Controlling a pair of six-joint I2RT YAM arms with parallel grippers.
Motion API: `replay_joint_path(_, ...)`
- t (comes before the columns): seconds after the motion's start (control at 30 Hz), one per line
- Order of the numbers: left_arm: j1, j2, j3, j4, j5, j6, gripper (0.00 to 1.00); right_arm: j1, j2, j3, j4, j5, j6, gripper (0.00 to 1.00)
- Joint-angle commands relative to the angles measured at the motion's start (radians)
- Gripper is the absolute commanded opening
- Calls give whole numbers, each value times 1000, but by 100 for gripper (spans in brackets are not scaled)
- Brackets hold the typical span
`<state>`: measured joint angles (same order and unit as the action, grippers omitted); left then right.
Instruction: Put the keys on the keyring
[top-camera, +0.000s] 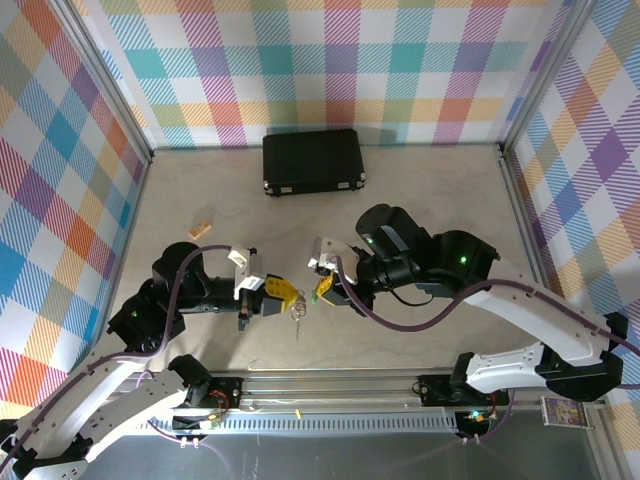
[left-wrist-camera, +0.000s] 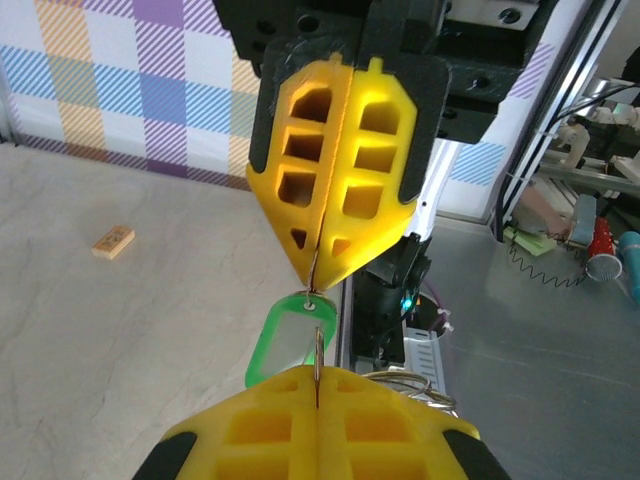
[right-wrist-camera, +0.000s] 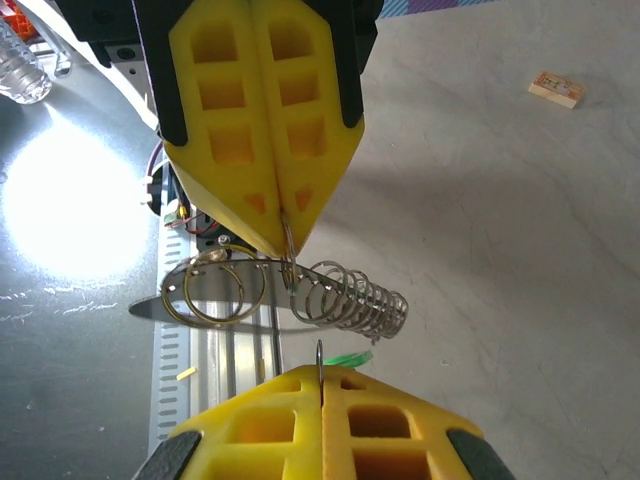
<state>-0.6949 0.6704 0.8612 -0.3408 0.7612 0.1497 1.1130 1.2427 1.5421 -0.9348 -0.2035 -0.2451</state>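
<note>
**A:** What's furthest left on the table (top-camera: 430, 180)?

**B:** A small wooden block (top-camera: 202, 228), lying alone near the left wall, close to the left arm.

**A:** And the left gripper (top-camera: 283, 293)?

**B:** It is high over the near middle of the table and points right. Its yellow fingers (right-wrist-camera: 262, 120) are pressed together, and the tips pinch the thin wire of the keyring (right-wrist-camera: 340, 292).

**A:** So where does the keyring sit?

**B:** It hangs in the air between the two grippers, clear of the table. In the right wrist view a row of small silver rings dangles just under the left gripper's tip. A flat silver key (right-wrist-camera: 165, 300) and two bigger rings are bunched to one side of that row.

**A:** Anything further back?

**B:** A black case (top-camera: 313, 161), closed and lying flat near the back wall, well apart from everything else.

**A:** And the right gripper (top-camera: 322, 288)?

**B:** It faces the left one, tip nearly to tip, with its fingers (left-wrist-camera: 335, 170) also pressed together. They nip a thin wire that runs through the head of the green key (left-wrist-camera: 290, 335) tag, and the tag hangs just below the tip.

**A:** Is that the same wire the left one holds?

**B:** I cannot tell.
</note>
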Motion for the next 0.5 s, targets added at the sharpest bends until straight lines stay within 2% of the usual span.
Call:
replay_joint_path(0.0,11,-16,30,55,36,-4,0,10,1,43,-19,-34,2,0)
replay_joint_path(0.23,11,-29,16,90,17,-4,0,13,19,53,1,-66,18,0)
replay_joint_path(0.47,11,-32,9,100,-3,5,0,13,53,74,-5,-41,55,0)
